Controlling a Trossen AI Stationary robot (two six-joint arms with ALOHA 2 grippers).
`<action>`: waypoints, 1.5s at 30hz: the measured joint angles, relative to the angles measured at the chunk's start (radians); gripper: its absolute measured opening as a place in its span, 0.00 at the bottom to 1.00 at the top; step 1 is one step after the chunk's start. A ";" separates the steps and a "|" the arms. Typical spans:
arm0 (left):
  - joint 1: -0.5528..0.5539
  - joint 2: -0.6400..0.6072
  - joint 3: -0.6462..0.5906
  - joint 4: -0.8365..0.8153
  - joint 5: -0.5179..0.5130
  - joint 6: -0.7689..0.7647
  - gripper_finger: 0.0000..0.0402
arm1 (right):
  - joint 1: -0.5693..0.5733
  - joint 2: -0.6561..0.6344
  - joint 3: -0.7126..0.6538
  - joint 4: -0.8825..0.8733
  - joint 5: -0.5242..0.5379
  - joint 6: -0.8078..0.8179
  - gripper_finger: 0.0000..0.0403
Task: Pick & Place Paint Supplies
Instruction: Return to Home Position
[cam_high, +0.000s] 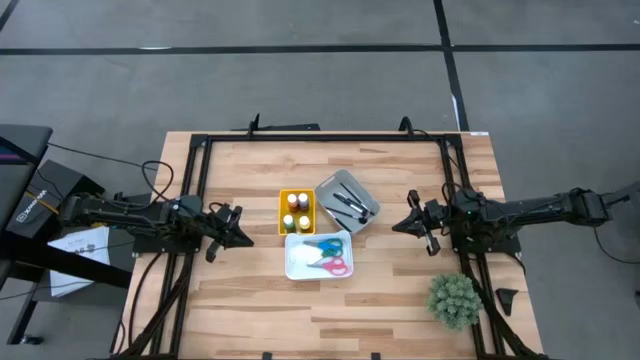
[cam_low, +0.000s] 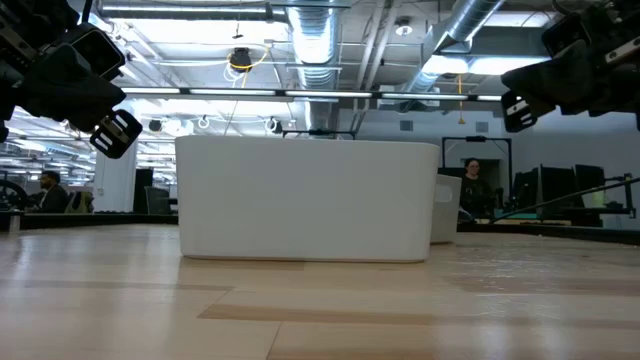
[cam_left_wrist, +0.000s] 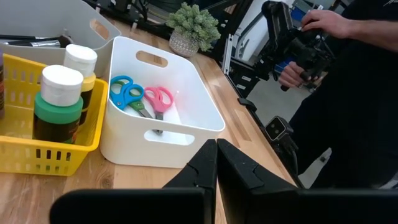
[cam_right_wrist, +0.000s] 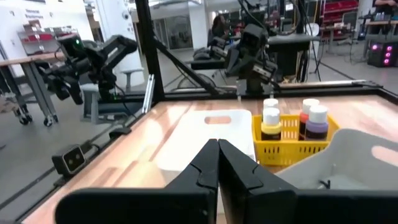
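Paint bottles (cam_high: 297, 211) stand in a yellow basket (cam_high: 283, 212) at the table's middle; the left wrist view shows a green bottle (cam_left_wrist: 57, 102) and a yellow one (cam_left_wrist: 81, 68). Dark paintbrushes (cam_high: 345, 203) lie in a grey tray (cam_high: 333, 186). Blue and pink scissors (cam_left_wrist: 140, 99) lie in a white bin (cam_high: 293, 262). My left gripper (cam_high: 243, 233) is shut, held off the table left of the containers. My right gripper (cam_high: 398, 224) is shut, held off the table to their right.
A fuzzy green plant (cam_high: 454, 299) stands near the table's front right corner. A black frame (cam_high: 320, 137) runs along the table's far edge and sides. In the left wrist view a person's hands (cam_left_wrist: 314, 43) hold a device beyond the table's edge.
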 joint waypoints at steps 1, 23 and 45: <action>0.000 0.000 0.000 0.000 0.000 0.000 0.01 | 0.000 -0.029 0.000 -0.034 0.000 -0.005 0.00; 0.000 0.000 0.000 0.000 0.004 0.000 0.01 | 0.008 -0.516 0.000 -0.464 0.010 0.001 0.00; 0.000 0.000 0.000 0.000 0.000 0.000 0.01 | 0.008 -0.525 -0.001 -0.463 0.002 0.156 0.00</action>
